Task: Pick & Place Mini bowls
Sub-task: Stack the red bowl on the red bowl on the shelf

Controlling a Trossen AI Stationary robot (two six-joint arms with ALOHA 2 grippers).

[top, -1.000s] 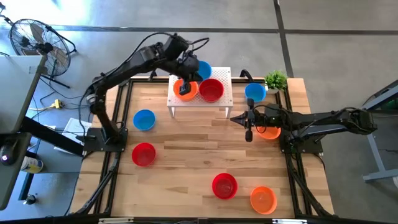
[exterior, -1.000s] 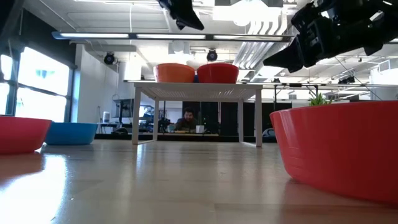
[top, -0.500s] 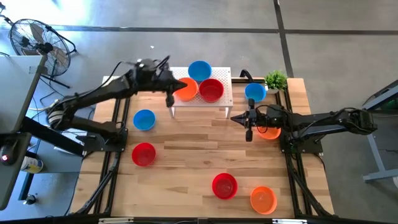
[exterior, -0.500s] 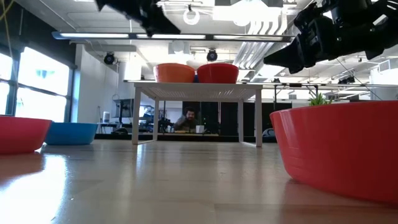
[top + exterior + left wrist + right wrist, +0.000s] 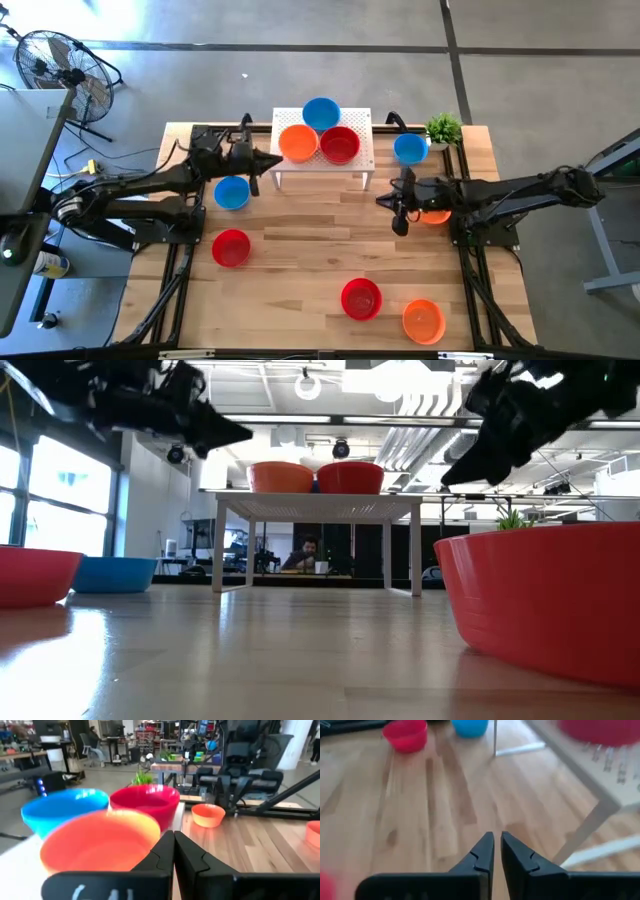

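Note:
Three mini bowls sit on the white perforated stand (image 5: 365, 150): orange (image 5: 298, 143), blue (image 5: 321, 112) and red (image 5: 340, 144). The other bowls rest on the table: blue (image 5: 232, 192), red (image 5: 231, 247), red (image 5: 361, 298), orange (image 5: 423, 320), blue (image 5: 410, 148), and an orange one (image 5: 437, 214) partly under the right arm. My left gripper (image 5: 278, 160) is shut and empty, just left of the stand and pointing at it; the orange bowl (image 5: 100, 840) is at the lower left of its wrist view. My right gripper (image 5: 380, 200) hovers shut and empty, near the stand's right front leg.
A small green plant (image 5: 444, 128) stands at the table's far right corner. The stand's legs (image 5: 580, 835) rise close beside my right gripper. Bare wood lies in the table's middle (image 5: 310, 240). A fan (image 5: 60, 65) stands on the floor beyond the table's left edge.
My left gripper has drawn back from above the orange bowl on the stand, moving toward the table's left edge and downward. The orange bowl has stayed on the stand. My right gripper has tipped its fingers somewhat downward and has hardly shifted.

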